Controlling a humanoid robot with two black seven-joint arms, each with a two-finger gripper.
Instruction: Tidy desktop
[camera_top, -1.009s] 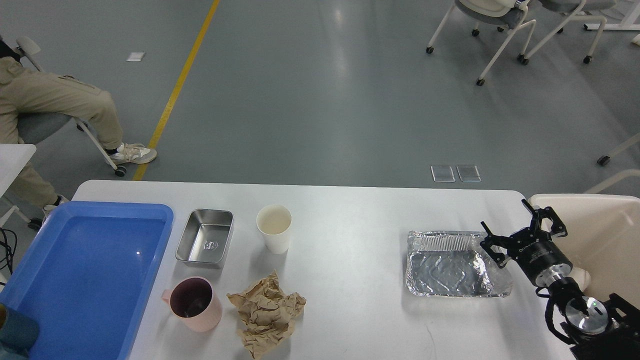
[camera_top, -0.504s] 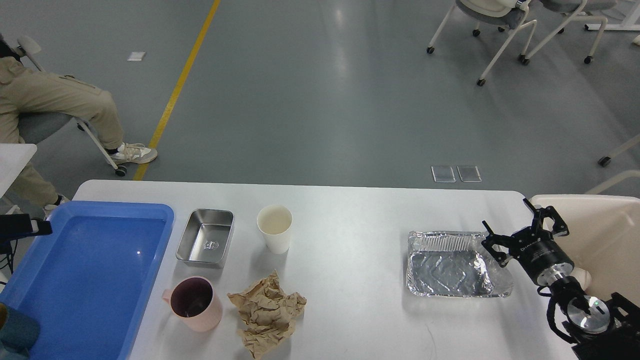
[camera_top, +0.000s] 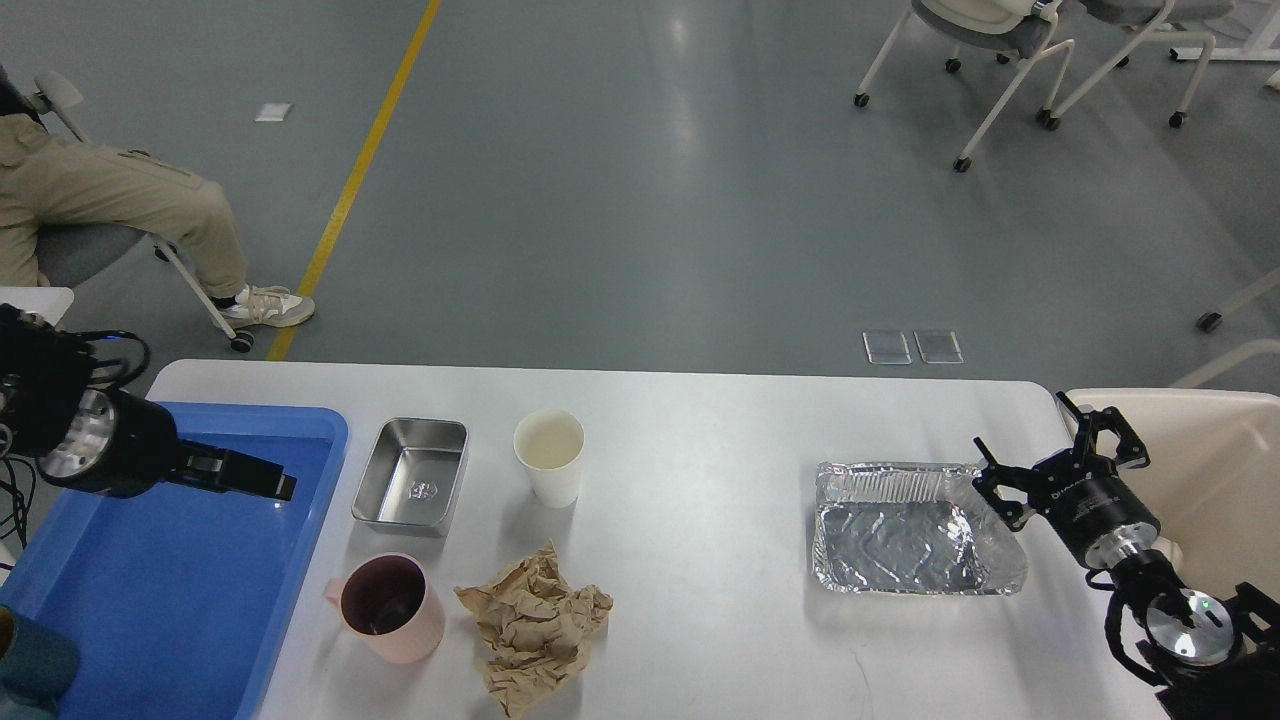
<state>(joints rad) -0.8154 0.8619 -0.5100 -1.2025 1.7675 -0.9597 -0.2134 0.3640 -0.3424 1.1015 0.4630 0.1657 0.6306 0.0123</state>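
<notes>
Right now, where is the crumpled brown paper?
In the head view the crumpled brown paper lies left of centre on the desktop, near its front edge, right of the pink mug, below the paper cup.

A lab or office hall: grey floor (camera_top: 640, 200), yellow line (camera_top: 350, 185), wheeled chairs (camera_top: 990, 40).

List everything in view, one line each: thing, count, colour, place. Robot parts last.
large smooth rectangular desktop: one, white, across the foreground
plastic tray: one, blue, desktop's left end
steel container: one, silver, right of the tray
paper cup: one, white, upright, right of the container
plastic mug: one, pink, near edge
crumpled paper: one, brown, right of the mug
foil tray: one, silver, desktop's right
bin: one, cream, beyond the right edge
seated person: one, beige trousers, far left
left tool: black, over the tray
right tool: black, open, beside the foil tray
</notes>
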